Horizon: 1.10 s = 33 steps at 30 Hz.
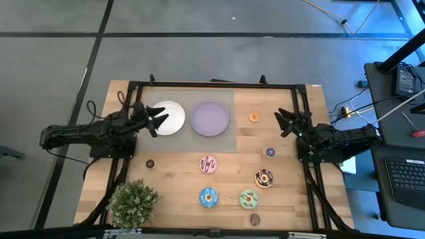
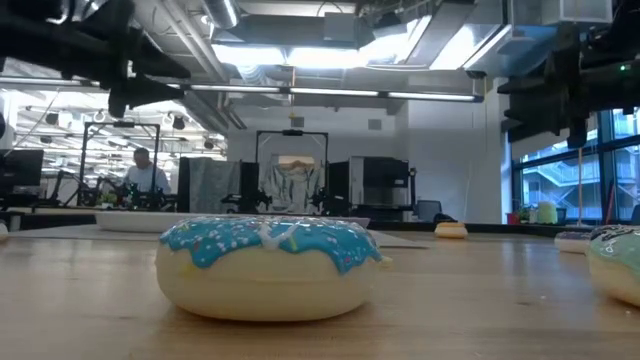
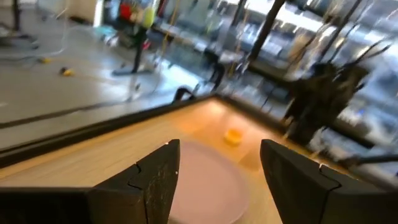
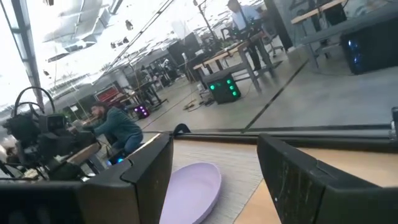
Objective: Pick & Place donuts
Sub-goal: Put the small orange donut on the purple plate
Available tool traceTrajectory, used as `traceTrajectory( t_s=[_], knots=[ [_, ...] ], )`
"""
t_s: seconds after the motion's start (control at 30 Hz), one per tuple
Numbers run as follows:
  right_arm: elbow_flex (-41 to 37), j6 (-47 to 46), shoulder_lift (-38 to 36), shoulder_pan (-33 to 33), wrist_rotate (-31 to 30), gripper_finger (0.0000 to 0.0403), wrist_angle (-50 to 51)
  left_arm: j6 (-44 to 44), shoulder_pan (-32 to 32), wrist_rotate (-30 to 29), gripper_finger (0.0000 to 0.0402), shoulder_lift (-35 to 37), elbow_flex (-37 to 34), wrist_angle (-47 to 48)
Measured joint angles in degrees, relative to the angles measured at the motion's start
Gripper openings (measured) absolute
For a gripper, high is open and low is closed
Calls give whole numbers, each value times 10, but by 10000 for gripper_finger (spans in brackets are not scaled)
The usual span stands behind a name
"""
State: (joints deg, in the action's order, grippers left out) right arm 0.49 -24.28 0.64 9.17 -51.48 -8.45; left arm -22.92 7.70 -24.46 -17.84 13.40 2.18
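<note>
Donuts lie flat on the wooden table: pink (image 1: 208, 164), blue (image 1: 208, 196) (image 2: 270, 265), green (image 1: 249, 198) and chocolate (image 1: 264, 177) large ones, with orange (image 1: 254, 117) (image 3: 233, 135), purple (image 1: 270, 152) and dark-brown (image 1: 151, 163) (image 1: 255, 219) minis. My left gripper (image 1: 159, 119) (image 3: 217, 171) is open, raised over the white plate (image 1: 171, 118). My right gripper (image 1: 284, 123) (image 4: 214, 174) is open, raised near the table's right side, right of the orange mini.
A lilac plate (image 1: 210, 118) (image 4: 193, 186) sits beside the white one on a grey mat (image 1: 229, 143). A potted plant (image 1: 133, 202) stands at the near left corner. A black frame (image 1: 212, 85) runs along the table's edges. People show in the room beyond.
</note>
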Motion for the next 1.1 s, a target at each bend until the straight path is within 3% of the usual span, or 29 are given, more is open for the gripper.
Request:
traceTrajectory(
  t_s=[0.3,0.5,0.6,0.73,0.9,1.1],
  knots=[
    [2,-87,0,0,31,234,-19,-25,0,-16,219,-99,72,15],
    [88,-11,48,-1,48,234,-12,-59,0,-31,219,-126,76,8],
    [164,-27,100,-17,46,234,70,-78,0,-45,219,-136,76,-1],
    [267,-167,197,-61,65,234,250,-78,0,-46,219,-149,77,-24],
    [365,-236,352,-149,172,234,354,-79,0,-45,219,-156,77,-48],
    [438,-233,540,-303,366,234,419,-79,0,-42,219,-157,77,-52]
  ],
)
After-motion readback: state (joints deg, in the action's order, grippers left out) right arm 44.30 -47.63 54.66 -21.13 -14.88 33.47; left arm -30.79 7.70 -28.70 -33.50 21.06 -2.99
